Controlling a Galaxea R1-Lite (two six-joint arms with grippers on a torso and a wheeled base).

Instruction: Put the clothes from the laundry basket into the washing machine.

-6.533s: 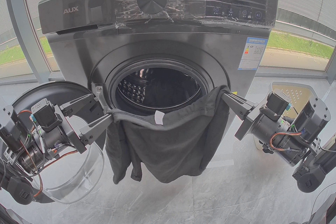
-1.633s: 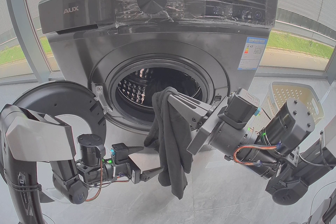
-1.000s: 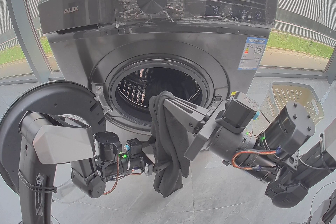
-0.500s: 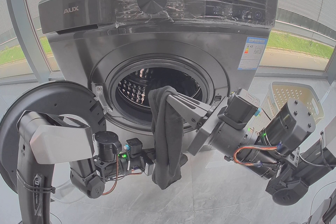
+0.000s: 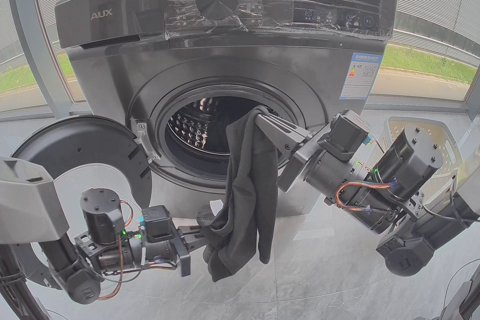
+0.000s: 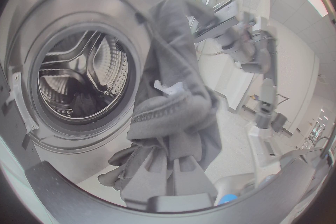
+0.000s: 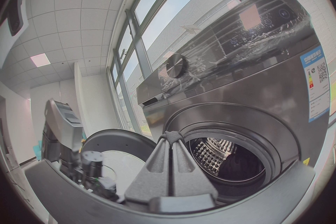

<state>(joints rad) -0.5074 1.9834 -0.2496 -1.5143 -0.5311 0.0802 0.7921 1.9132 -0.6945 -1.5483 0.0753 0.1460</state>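
My right pincer (image 5: 259, 115) clamped the dark garment (image 5: 247, 186) by its top at the washing machine (image 5: 120, 71) mouth; my left pincer (image 5: 202, 235) gripped its lower folds. Other clothing (image 6: 82, 104) lay inside the drum; this piece remained outside, apparently awaiting insertion.

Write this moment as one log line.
right hand: shut on cloth top, before washer | left hand: shut on cloth bottom | door: open

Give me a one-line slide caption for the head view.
Right gripper holds a dark garment by its top before the open washing machine; left gripper grips its lower folds.
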